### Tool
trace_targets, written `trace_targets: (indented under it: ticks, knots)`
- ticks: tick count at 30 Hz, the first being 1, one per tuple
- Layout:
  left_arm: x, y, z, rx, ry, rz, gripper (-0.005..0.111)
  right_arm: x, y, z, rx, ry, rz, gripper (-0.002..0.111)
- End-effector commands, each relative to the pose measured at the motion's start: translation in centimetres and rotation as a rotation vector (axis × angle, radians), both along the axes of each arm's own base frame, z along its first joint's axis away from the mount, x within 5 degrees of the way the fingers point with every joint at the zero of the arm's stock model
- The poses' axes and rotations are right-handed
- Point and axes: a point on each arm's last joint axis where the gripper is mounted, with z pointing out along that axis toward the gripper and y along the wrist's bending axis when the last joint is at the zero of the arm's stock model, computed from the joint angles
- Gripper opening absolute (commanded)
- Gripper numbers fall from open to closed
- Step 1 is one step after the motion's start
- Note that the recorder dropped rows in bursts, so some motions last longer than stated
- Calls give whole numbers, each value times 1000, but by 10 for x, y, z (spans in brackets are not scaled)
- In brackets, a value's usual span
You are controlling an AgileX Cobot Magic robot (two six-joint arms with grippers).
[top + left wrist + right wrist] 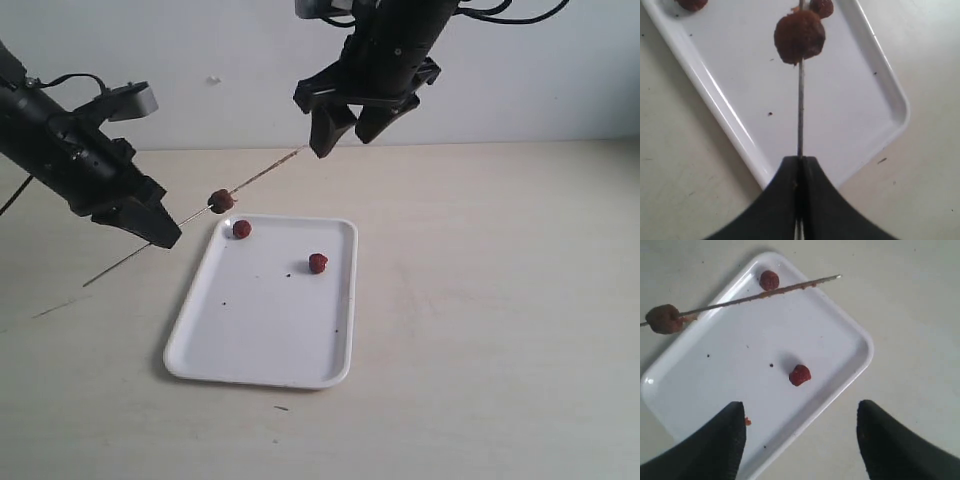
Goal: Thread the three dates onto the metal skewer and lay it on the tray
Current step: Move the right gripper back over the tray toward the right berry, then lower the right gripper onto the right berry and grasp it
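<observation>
A pale, matte table [500, 350] runs back to a plain white wall [200, 60], and on it lies the white tray [270, 330]. Above the tray's far-left corner the left gripper [160, 232] is clamped tight on the metal skewer [265, 174], holding it in the air on a slant with one threaded date [221, 200] partway along. The right gripper [343, 143] hangs wide open and empty just beside the skewer's free tip. Two fruits lie on the tray: the date near the corner [241, 229], below the rod, and the date in the middle [318, 263]. We judge the job now is to fetch one of them. We would take the middle one, since it lies well apart from the rod, and pinch it across its sides so the ends are free for the point. Then we line it up with the rod's axis and push gently — the rod is thin and gripped far from the tip, so a sideways shove would likely bend or swing it. A brown smear near the tip suggests sticky flesh, so we expect drag. A few dark crumbs [288, 272] speckle the tray, and the light is soft and even.
</observation>
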Motion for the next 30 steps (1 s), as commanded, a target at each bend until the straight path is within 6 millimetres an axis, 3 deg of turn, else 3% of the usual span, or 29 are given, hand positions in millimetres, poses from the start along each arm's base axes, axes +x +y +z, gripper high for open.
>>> trace_targets:
  ticks: [1,9,17,26,30]
  knots:
    - [-5,4,8,-3,-12,-6,0,-2,-3,-9,-31,18,18,62]
    - [-7,9,9,14,1,-19,0,-1,1,-27,-49,61,28,62]
    - [1,15,9,35,-57,27,0,-8,36,-60,-254,55,171,62]
    - [9,47,9,28,-37,169,0,-2,52,-93,-255,65,132,62]
    - [10,54,9,25,-34,194,0,-2,52,-104,-294,64,274,62]
